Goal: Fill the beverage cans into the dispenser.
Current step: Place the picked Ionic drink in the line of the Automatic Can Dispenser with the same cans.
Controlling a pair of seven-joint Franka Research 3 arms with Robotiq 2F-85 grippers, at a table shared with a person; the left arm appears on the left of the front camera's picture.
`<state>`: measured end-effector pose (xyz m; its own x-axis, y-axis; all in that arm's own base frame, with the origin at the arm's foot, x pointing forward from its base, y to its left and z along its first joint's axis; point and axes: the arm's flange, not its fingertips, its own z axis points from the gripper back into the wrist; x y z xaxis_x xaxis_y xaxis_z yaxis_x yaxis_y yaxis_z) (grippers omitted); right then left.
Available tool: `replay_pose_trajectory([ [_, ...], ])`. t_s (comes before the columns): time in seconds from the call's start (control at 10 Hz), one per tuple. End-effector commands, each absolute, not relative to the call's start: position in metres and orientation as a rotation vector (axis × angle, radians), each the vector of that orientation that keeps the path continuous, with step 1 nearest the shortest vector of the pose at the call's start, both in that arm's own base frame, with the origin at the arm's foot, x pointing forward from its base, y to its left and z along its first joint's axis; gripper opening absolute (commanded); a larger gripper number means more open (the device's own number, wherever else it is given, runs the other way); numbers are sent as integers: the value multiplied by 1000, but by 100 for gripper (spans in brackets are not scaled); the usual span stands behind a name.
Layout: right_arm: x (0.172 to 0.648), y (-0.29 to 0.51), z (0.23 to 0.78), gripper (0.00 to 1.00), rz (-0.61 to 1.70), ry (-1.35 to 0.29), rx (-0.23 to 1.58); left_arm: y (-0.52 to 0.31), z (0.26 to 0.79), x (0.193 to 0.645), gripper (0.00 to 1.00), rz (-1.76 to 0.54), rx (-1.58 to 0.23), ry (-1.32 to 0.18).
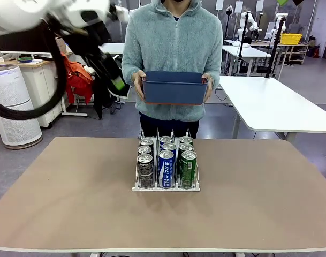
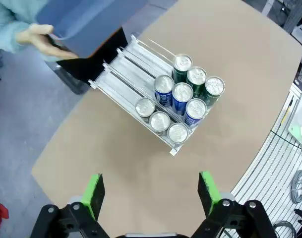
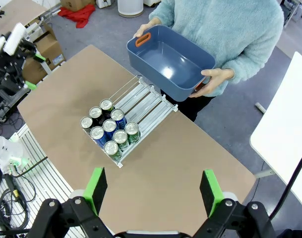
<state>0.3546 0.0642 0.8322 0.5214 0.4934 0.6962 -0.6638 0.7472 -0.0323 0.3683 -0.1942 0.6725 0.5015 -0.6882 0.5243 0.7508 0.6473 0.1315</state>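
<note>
The small white three-lane wire-divided dispenser (image 1: 166, 187) stands near the middle of the tan counter (image 1: 71, 203), and nine slim silver-topped metal beverage cans (image 1: 166, 167) already sit in it, three to a lane, crowded against the low front lip: dark grey-black ones in one outer lane, blue ones with white lettering in the middle, green ones in the other outer lane. The rear stretch of each lane is bare, as the right wrist view shows. Beyond the counter a person in a light fleece top holds a dark blue rectangular plastic tub (image 3: 170, 62) in both hands; its inside looks empty. Judged from this, the loading seems finished or close to it. The left tool (image 2: 151, 191) hangs high above the counter with its green-padded fingers spread wide and nothing between them; the right tool (image 3: 151, 187) is likewise spread wide and empty, well above the rack. The cans are rigid, smooth and probably slippery, likely fairly heavy if full, and thin-walled enough to dent; a hold across the mid-body of the cylinder, kept upright, would suit them best.
</note>
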Motion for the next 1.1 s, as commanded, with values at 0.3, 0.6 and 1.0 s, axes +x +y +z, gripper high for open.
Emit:
replay_pose_trajectory([
  [0.3,354,64,831,100,703,-748,248,-170,773,350,100,-828,-65,-633],
  [0.6,354,64,831,100,703,-748,248,-166,765,342,100,-854,-108,-655],
  [1.0,354,64,831,100,703,-748,248,-166,765,342,100,-854,-108,-655],
])
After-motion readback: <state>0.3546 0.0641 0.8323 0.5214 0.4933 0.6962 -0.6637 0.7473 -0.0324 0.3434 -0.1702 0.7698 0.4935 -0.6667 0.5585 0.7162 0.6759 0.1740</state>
